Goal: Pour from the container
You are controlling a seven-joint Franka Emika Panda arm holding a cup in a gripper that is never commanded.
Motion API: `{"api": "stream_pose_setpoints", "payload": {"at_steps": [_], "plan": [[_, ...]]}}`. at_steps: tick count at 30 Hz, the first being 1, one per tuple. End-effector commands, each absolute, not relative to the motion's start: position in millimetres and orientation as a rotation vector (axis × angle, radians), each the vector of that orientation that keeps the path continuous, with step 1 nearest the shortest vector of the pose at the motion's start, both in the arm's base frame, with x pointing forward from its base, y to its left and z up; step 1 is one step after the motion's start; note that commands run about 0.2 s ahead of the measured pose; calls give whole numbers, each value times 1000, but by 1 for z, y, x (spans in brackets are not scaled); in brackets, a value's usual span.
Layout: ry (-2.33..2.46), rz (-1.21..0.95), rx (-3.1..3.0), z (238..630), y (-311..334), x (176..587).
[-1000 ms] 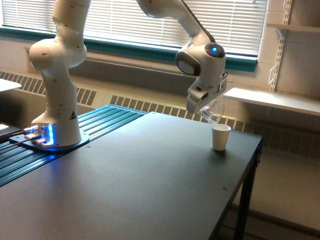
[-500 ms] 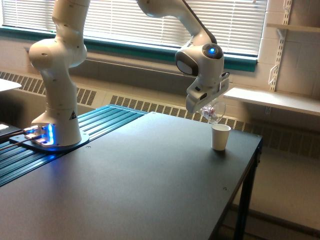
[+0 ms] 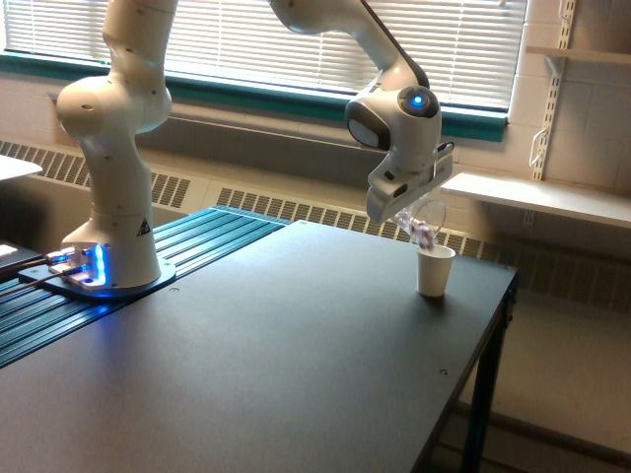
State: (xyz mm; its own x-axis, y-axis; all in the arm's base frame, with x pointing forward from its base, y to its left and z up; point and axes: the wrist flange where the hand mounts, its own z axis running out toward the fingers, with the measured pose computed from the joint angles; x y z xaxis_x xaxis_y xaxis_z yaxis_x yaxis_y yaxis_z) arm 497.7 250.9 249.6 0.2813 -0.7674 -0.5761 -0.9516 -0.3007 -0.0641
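Exterior view: gripper (image 3: 412,214) grasps the tilted clear cup (image 3: 422,224) — pinkish bits inside — just above the white paper cup (image 3: 435,270).

A dark, matte surface (image 3: 296,345) fills most of the exterior view, its far corner reaching toward the view's right, where a thin black leg (image 3: 481,394) drops to the floor. A white paper cup (image 3: 434,270) stands upright on it near that far corner (nothing else rests close by). At the exterior view's left, the white robot base (image 3: 110,266) sits on a ribbed, blue-lit strip (image 3: 197,246) along the surface's edge.
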Motion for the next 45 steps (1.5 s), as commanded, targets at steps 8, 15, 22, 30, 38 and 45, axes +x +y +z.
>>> {"api": "stream_pose_setpoints", "payload": {"at_steps": [8,15,22,30,38,45], "plan": [[1542,670,-2153,245,258,504],[1549,691,-2145,242,261,501],[1535,751,-2114,232,265,499],[1539,750,-2110,232,264,502],[1543,752,-2109,232,261,505],[1545,702,-2130,237,260,510]]}}
